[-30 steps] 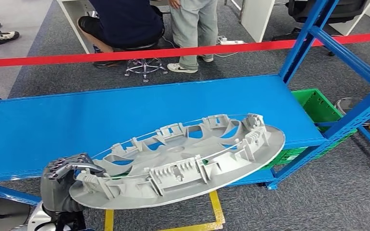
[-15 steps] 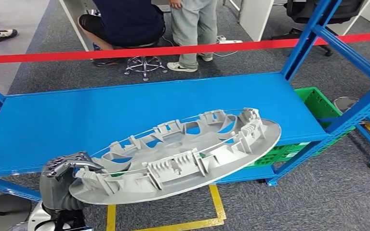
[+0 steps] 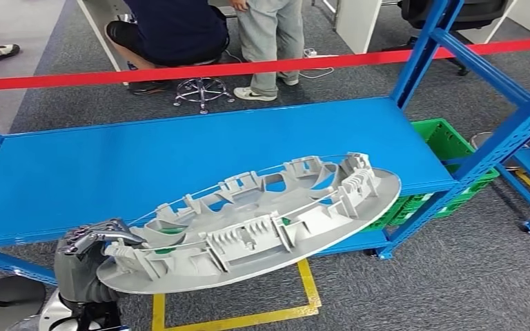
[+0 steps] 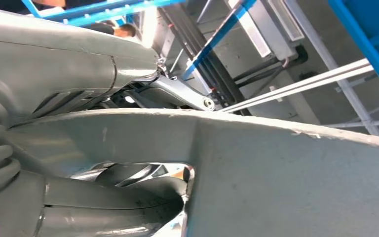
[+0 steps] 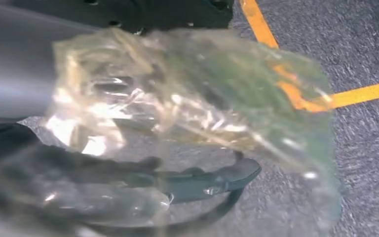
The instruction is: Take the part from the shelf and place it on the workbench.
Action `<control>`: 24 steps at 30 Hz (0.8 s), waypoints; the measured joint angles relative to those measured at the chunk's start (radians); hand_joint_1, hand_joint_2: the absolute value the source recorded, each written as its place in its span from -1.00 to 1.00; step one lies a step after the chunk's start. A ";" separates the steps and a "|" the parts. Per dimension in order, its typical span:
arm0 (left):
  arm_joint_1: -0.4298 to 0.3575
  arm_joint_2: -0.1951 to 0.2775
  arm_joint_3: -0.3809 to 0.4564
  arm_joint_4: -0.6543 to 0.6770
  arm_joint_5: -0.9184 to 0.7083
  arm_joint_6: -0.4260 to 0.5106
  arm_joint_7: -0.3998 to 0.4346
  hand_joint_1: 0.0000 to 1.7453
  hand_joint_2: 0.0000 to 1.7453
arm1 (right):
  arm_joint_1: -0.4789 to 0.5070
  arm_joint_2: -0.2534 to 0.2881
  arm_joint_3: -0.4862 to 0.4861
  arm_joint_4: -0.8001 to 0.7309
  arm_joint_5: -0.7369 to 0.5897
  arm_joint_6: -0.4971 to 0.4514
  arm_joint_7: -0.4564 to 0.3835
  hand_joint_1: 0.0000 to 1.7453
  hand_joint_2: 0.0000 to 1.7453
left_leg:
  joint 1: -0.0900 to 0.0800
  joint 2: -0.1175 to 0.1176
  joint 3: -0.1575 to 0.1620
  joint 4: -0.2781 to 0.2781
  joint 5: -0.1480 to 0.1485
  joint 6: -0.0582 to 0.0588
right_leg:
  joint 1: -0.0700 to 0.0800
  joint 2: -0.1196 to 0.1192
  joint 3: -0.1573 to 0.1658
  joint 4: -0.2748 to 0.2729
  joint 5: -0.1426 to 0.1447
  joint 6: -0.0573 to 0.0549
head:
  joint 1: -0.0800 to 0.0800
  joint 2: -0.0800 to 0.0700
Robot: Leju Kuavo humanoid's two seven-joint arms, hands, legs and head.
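The part [image 3: 262,221] is a large round grey plastic cover with ribs and clips on its upper face. It is tilted, with its far right edge higher, and hangs in front of the blue shelf board [image 3: 110,165]. My left hand [image 3: 86,258] grips its near left rim, fingers curled over the top. In the left wrist view the part's smooth grey rim [image 4: 286,177] runs between the fingers [image 4: 177,94] and the thumb [image 4: 103,207]. My right hand [image 5: 197,182] hangs over grey carpet, blurred behind a clear film, so its fingers cannot be read.
A red barrier tape [image 3: 248,67] stretches beyond the shelf, with a seated person [image 3: 172,31] and a standing person [image 3: 269,34] behind it. Blue shelf uprights [image 3: 504,138] and a green crate [image 3: 448,148] stand at the right. Yellow floor tape [image 3: 248,318] lies below the part.
The whole picture has shifted a little, so the camera moved. The part stays in my left hand's grip at the same tilt.
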 joint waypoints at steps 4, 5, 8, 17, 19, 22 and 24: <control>0.002 0.000 0.002 0.000 -0.003 0.005 0.000 1.00 1.00 | 0.001 0.000 -0.005 0.000 0.001 0.002 -0.002 -1.00 -1.00 | -0.003 0.001 -0.004 -0.022 0.012 0.026 | -0.003 -0.001 -0.015 0.006 0.002 0.024 | 0.001 0.000; 0.002 -0.001 0.002 0.000 -0.003 0.006 0.000 1.00 1.00 | 0.002 0.000 -0.006 0.000 0.001 0.002 -0.002 -1.00 -1.00 | -0.002 0.003 -0.007 -0.026 0.018 0.034 | -0.004 -0.001 -0.027 0.029 -0.017 0.029 | 0.002 0.000; 0.002 -0.003 0.004 0.000 -0.003 0.008 0.000 1.00 1.00 | 0.002 0.000 -0.010 0.001 0.001 0.002 -0.002 -1.00 -1.00 | -0.005 0.009 -0.023 -0.027 0.032 0.047 | -0.005 -0.002 -0.103 0.212 -0.126 0.036 | 0.006 0.000; 0.003 -0.007 0.012 0.000 0.000 0.010 0.003 1.00 1.00 | 0.006 0.000 -0.021 0.001 0.001 0.000 -0.003 -1.00 -1.00 | -0.019 0.014 -0.051 -0.014 0.056 0.026 | 0.004 -0.007 0.058 -0.011 -0.055 0.011 | 0.005 0.000; 0.003 -0.007 0.013 0.000 0.000 0.010 0.003 1.00 1.00 | 0.009 0.001 -0.022 0.001 0.001 0.001 -0.003 -1.00 -1.00 | -0.016 0.012 -0.056 -0.009 0.053 0.015 | 0.001 -0.007 0.052 -0.013 -0.045 -0.001 | 0.006 0.000; 0.004 -0.007 0.012 0.000 0.000 0.010 0.003 1.00 1.00 | 0.009 0.003 -0.023 0.001 0.001 0.000 -0.003 -1.00 -1.00 | -0.010 0.006 -0.100 0.104 -0.039 -0.004 | -0.002 -0.008 0.043 -0.016 -0.028 -0.018 | 0.000 0.000; 0.004 -0.006 0.012 0.001 0.000 0.010 0.003 1.00 1.00 | 0.009 0.003 -0.024 0.001 0.001 0.000 -0.003 -1.00 -1.00 | -0.004 0.006 -0.145 0.236 -0.107 -0.012 | -0.001 -0.007 0.027 -0.013 -0.017 -0.019 | -0.002 0.000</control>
